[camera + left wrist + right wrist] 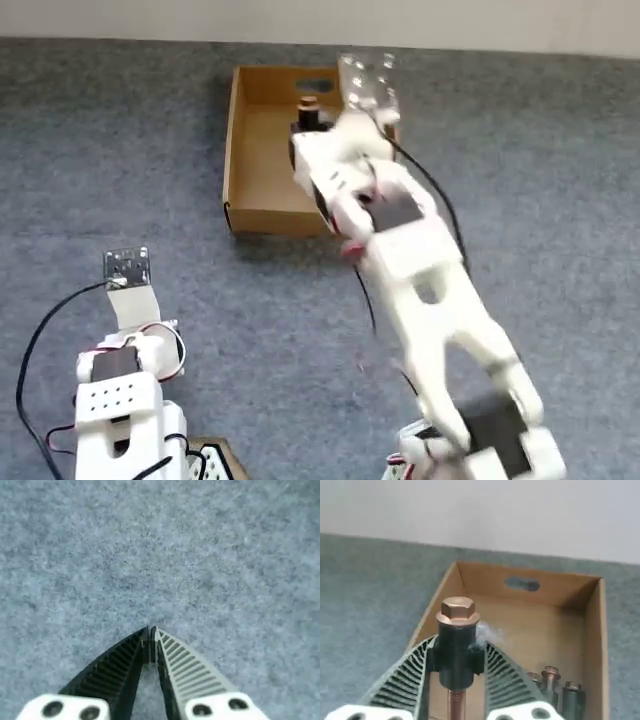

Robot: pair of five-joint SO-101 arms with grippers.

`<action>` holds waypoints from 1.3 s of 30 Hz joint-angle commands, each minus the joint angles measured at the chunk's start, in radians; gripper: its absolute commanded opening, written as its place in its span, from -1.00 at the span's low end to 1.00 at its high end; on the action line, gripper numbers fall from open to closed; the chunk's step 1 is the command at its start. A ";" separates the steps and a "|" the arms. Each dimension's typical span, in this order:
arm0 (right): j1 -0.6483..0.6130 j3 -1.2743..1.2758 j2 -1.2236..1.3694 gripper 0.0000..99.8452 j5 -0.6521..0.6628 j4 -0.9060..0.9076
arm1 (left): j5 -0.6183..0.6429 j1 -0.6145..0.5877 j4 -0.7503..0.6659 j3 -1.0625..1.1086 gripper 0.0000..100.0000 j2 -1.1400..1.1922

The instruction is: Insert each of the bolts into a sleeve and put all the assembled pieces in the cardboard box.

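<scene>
Two or three assembled pieces [551, 680] lie in the box [555, 587]; our right fingers [410, 680] pinch another sleeved bolt [456, 650] over it, our left fingers [115, 670] pressed together.

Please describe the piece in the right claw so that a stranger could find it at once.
Find the cardboard box on the grey carpet. Over it the right claw is shut on a black sleeve with a copper bolt through it. Unlike the pieces in the box's corner, it is gripped, not resting inside.
</scene>
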 commanded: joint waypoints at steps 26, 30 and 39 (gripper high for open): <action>-0.027 -0.921 0.966 -0.99 -0.160 0.453 | -0.003 -0.010 -0.011 -0.002 -0.92 -0.008; -0.025 -1.036 1.066 -0.98 -0.160 0.506 | -0.003 -0.010 -0.011 -0.002 -0.92 -0.008; -0.013 -1.334 1.201 -0.84 -0.166 0.665 | -0.003 -0.012 -0.011 -0.002 -0.92 -0.008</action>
